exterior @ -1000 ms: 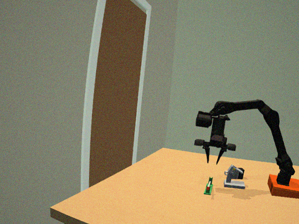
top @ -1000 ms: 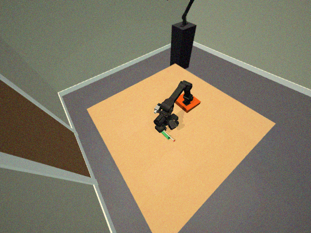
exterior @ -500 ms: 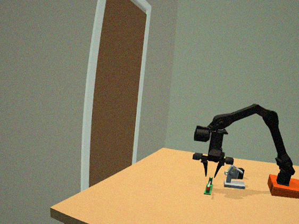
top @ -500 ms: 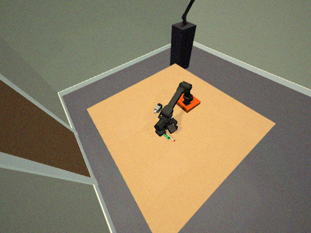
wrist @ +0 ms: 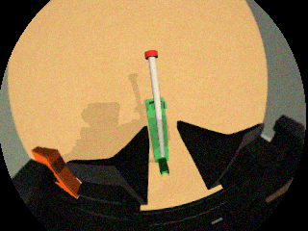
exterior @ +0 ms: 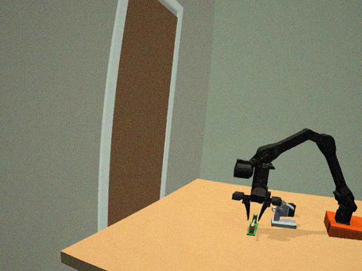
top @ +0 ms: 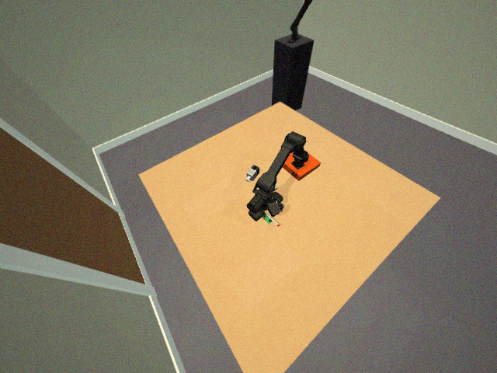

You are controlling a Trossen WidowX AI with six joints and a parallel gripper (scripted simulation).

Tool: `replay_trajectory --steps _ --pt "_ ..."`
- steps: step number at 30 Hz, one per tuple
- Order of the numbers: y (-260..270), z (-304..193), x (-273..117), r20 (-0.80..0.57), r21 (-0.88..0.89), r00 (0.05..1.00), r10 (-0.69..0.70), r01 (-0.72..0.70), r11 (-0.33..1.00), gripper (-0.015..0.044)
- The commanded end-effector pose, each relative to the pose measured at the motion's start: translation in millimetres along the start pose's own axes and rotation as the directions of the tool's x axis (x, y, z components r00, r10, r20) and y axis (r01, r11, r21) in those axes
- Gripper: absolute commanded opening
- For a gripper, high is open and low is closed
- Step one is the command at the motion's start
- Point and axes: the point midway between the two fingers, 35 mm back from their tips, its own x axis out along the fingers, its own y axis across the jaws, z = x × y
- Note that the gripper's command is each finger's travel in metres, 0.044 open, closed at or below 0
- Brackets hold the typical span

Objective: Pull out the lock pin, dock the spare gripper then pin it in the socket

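The white lock pin (top: 273, 220) (exterior: 253, 223) (wrist: 155, 79) with a red head lies lengthwise along a green holder (top: 267, 219) (exterior: 250, 234) (wrist: 151, 127), its head sticking out past one end. My gripper (exterior: 254, 219) (wrist: 162, 126) is part open and empty. Its fingertips are just above the holder, one on each side of the pin's far part. The grey mount (exterior: 284, 224) stands beside the holder, toward the arm's base; its socket is too small to read. The spare gripper (top: 252, 172) (exterior: 291, 210), grey and black, lies behind the mount. The arm hides most of the mount in the top view.
The arm's orange base (top: 300, 173) (exterior: 348, 233) is beyond the mount. A dark pedestal (top: 292, 74) with another arm on it stands past the table's far corner. The table (top: 280, 280) (exterior: 195, 249) has its near edge well away from the holder.
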Motion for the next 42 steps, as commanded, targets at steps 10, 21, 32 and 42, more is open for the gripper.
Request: replay_trajectory --steps 10,21,32,42 --pt "1.5 -3.1 23.5 -0.003 0.003 1.000 0.002 -0.002 1.000 0.0180" --pt "2.3 -4.2 32.2 -0.003 0.003 1.000 0.002 -0.002 1.000 0.0180" --pt "2.3 -4.2 32.2 -0.003 0.003 1.000 0.002 -0.002 1.000 0.0000" --pt "2.6 -3.1 23.7 -0.002 0.001 1.000 0.003 -0.003 1.000 0.0000"
